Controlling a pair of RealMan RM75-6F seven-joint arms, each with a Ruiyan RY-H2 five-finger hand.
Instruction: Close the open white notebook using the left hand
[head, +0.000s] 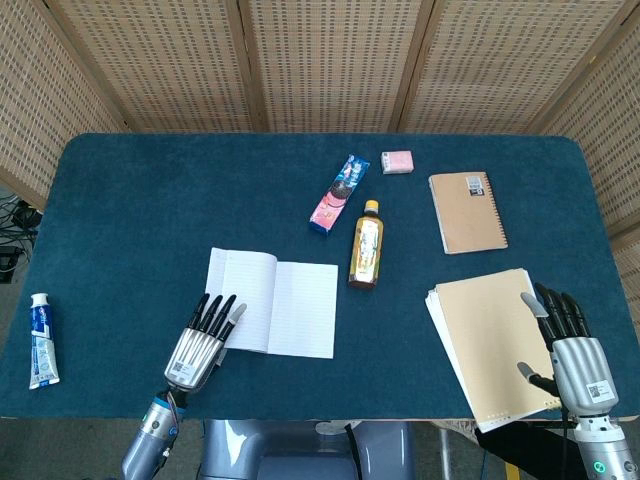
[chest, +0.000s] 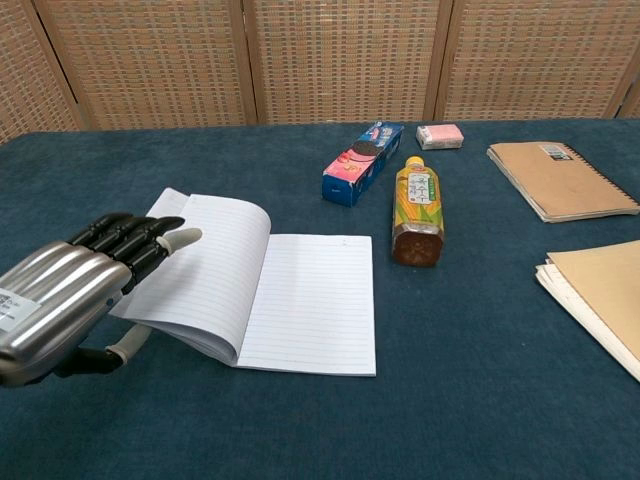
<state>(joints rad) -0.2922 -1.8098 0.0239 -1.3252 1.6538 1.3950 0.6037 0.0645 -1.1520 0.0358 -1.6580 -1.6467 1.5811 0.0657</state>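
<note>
**A:** Where's the white notebook (chest: 270, 285) sitting?

**B:** Open on the blue table (head: 150, 200), just left of the tea bottle (head: 366, 244) and nearer the front edge. Its right page lies flat; in the chest view its left page is raised off the cloth, tilted up toward the spine.

**A:** And the left hand (chest: 75, 295)?

**B:** At the notebook's left edge, further from the bottle. Fingers (chest: 135, 238) are extended and held together, with the tips over the raised page's outer edge and the thumb low beneath it. I can't tell whether the page is pinched or only propped up.

**A:** The right hand (head: 575, 352)?

**B:** Well to the right of the bottle, at the front corner of the table, fingers straight and slightly apart, holding nothing. Its fingertips are at the edge of the tan paper stack (head: 490, 340).

**A:** What could go wrong?

**B:** I'd judge the page could slip off the fingers and drop flat again if it is only propped. Pushing sideways instead of lifting over could slide the whole notebook toward the bottle, which lies on its side and might roll. Only a few sheets may turn, leaving the cover behind. The cookie pack (head: 338, 193) beyond the bottle seems out of the way.
</note>
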